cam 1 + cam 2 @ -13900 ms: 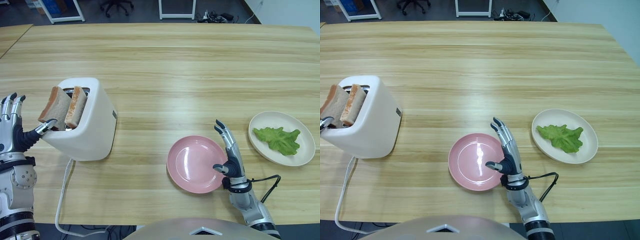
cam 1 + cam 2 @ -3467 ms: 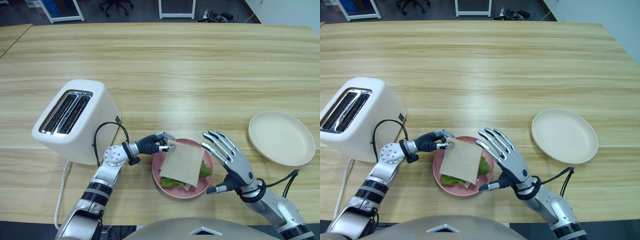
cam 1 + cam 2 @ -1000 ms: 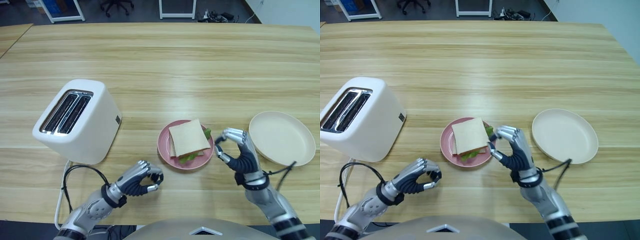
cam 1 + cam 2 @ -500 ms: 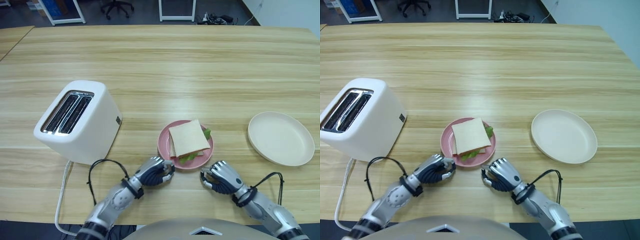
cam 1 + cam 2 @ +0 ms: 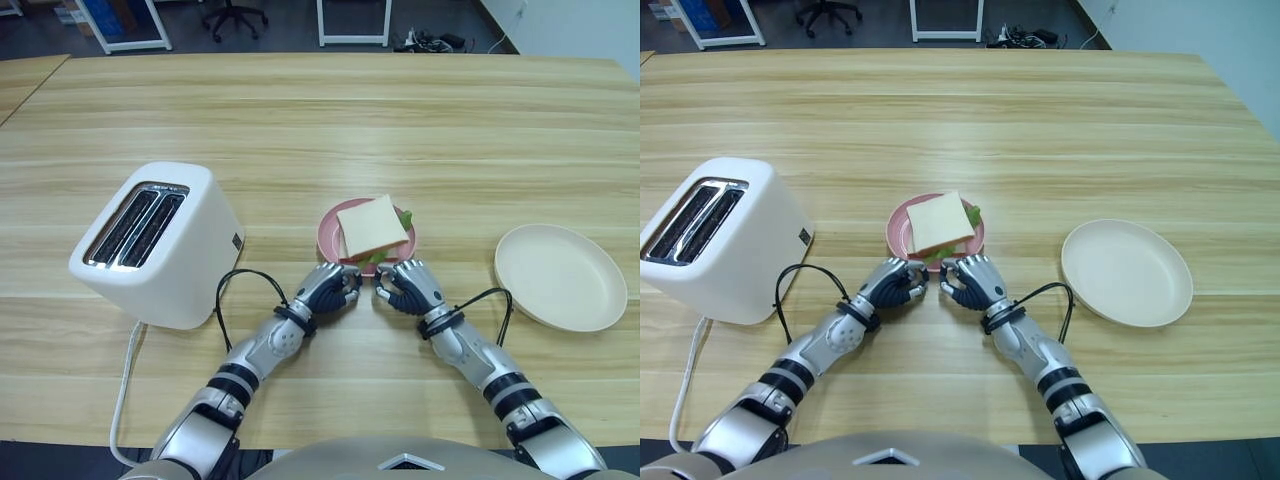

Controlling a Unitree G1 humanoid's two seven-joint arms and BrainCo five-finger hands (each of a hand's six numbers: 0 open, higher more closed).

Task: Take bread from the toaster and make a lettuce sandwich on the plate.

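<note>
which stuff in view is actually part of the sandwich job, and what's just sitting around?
Part of the job: toaster; cream plate on the right, which held the lettuce; pink plate; sandwich on it, lettuce poking out at the edge; left hand and right hand, both curled at the plate's near rim.

Lying about: toaster cord; office chair beyond the table.

Both fisted: left hand (image 5: 328, 290) and right hand (image 5: 408, 287), fingers curled, holding nothing, side by side at near rim of plate (image 5: 324, 232); forearms angle inward over surface (image 5: 300, 120).
</note>
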